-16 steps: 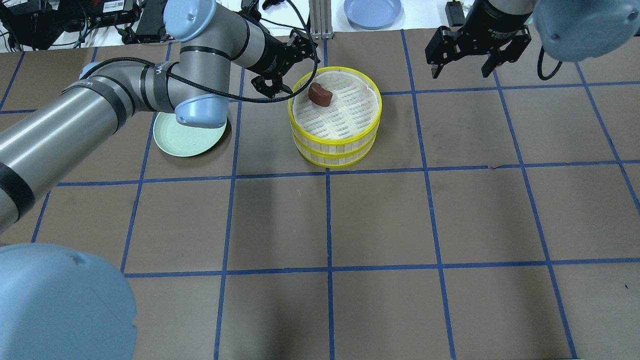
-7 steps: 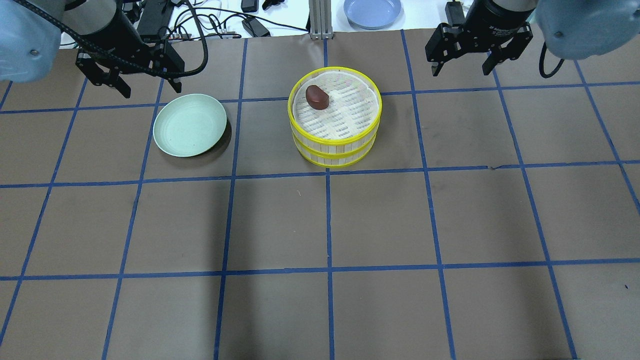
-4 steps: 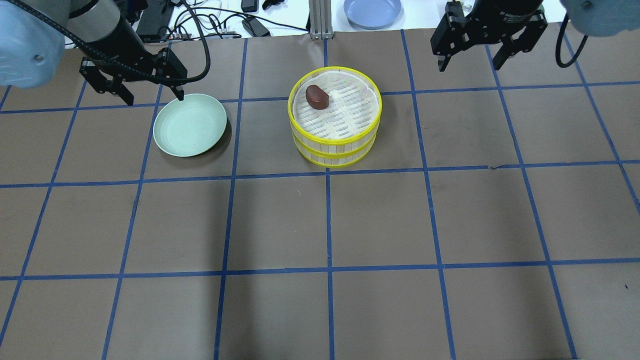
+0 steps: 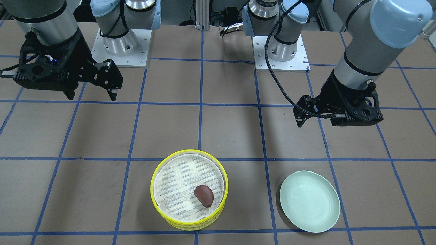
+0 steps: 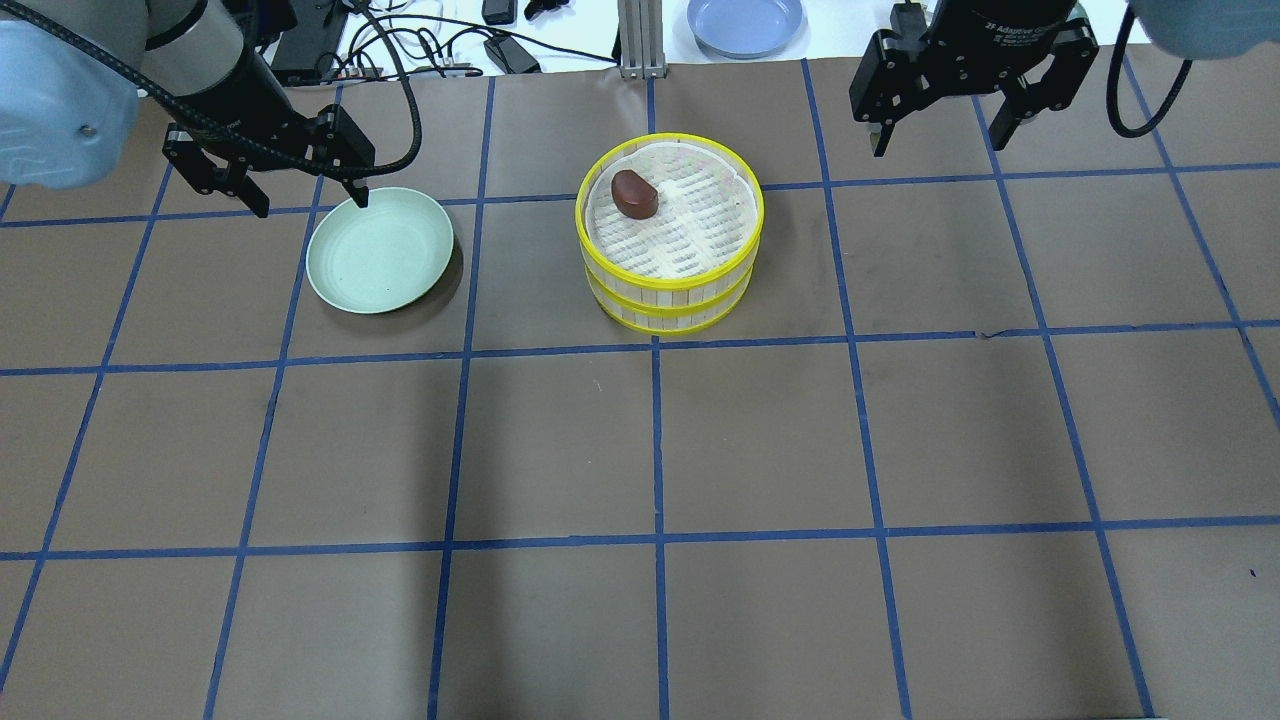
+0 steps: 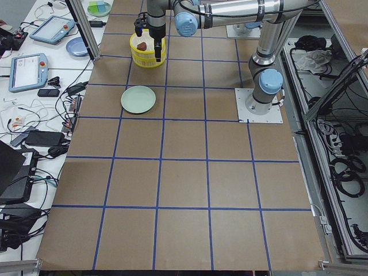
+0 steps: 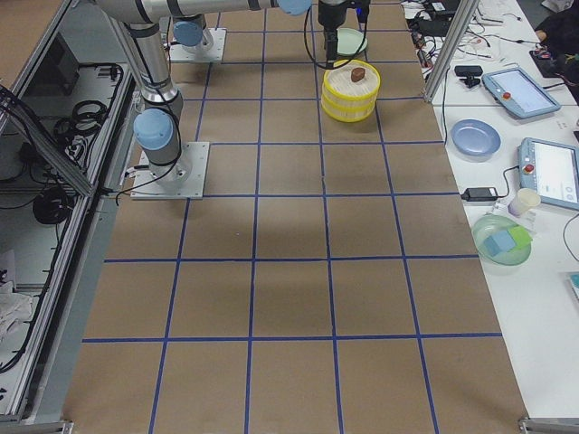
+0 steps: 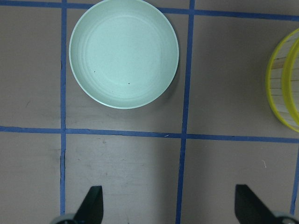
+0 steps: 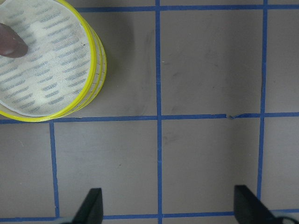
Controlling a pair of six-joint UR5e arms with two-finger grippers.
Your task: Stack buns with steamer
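The steamer [image 5: 670, 300] is two yellow-rimmed trays stacked one on the other at the table's far middle. It also shows in the front-facing view [image 4: 153, 185]. The dark reddish-brown bun [image 5: 635, 193] lies on the top tray's white mesh, near its rim [image 4: 203, 195]. The pale cream bun is hidden. My left gripper [image 5: 310, 203] is open and empty, hovering just on the near side of the green plate, well left of the steamer. My right gripper [image 5: 940, 142] is open and empty, up high to the right of the steamer.
The pale green plate [image 5: 380, 250] is empty, left of the steamer; it also shows in the left wrist view [image 8: 124, 53]. A blue plate [image 5: 745, 22] lies beyond the mat's far edge. Brown mat with a blue tape grid covers the table.
My left arm has pulled back from the steamer's rim to the plate's near side, leaving the dark bun in the top tray. My right gripper has shifted slightly.
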